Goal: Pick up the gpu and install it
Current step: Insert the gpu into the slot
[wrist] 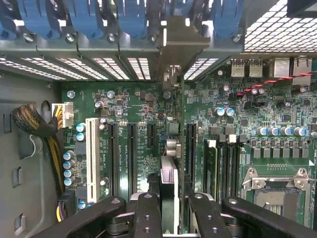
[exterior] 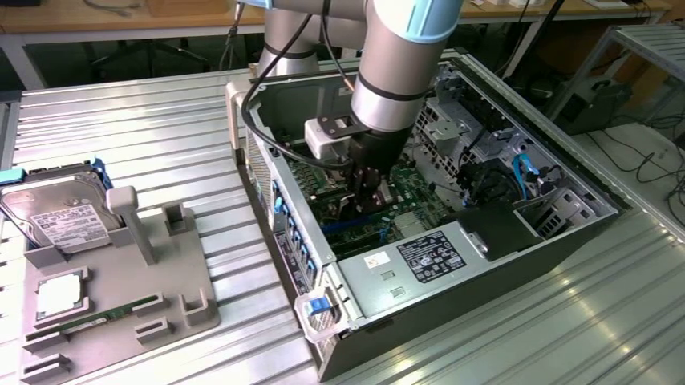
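Observation:
My gripper (exterior: 367,192) is down inside the open computer case (exterior: 428,265), over the green motherboard (wrist: 124,109). In the wrist view its black fingers (wrist: 148,213) are shut on the gpu (wrist: 168,183), which appears edge-on as a thin dark card between them. The card's silver metal end bracket (wrist: 181,44) reaches up to the case's rear slot wall. The card hangs in line with a gap among the black expansion slots (wrist: 132,153). Whether its edge touches a slot I cannot tell. In the exterior view the card is mostly hidden behind the gripper and arm.
A grey parts tray (exterior: 118,297) sits at the exterior view's left, holding a silver hard drive (exterior: 59,212), a square processor (exterior: 59,293) and a green memory stick (exterior: 107,314). Blue slot latches (wrist: 84,20), cable bundles (wrist: 34,124) and the processor socket (wrist: 277,183) surround the slot area.

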Robot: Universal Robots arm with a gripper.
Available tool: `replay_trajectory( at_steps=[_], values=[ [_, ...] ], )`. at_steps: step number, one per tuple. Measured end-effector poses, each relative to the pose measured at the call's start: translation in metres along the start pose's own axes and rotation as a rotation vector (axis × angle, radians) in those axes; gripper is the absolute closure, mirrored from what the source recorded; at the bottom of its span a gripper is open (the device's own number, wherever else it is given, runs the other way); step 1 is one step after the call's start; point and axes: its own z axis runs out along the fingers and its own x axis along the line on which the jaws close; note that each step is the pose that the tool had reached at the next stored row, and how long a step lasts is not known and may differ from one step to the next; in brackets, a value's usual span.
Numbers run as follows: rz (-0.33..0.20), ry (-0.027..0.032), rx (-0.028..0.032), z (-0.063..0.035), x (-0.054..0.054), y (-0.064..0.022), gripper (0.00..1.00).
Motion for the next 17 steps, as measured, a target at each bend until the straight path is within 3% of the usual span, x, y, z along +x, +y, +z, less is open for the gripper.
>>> replay_trajectory(
  at_steps=[9,17],
  values=[
    [0.0,0.001,-0.0032,0.0105,0.0,0.0,0.73],
    [0.0,0.0001,-0.0032,0.0123,0.0,-0.0001,0.73]
  ],
)
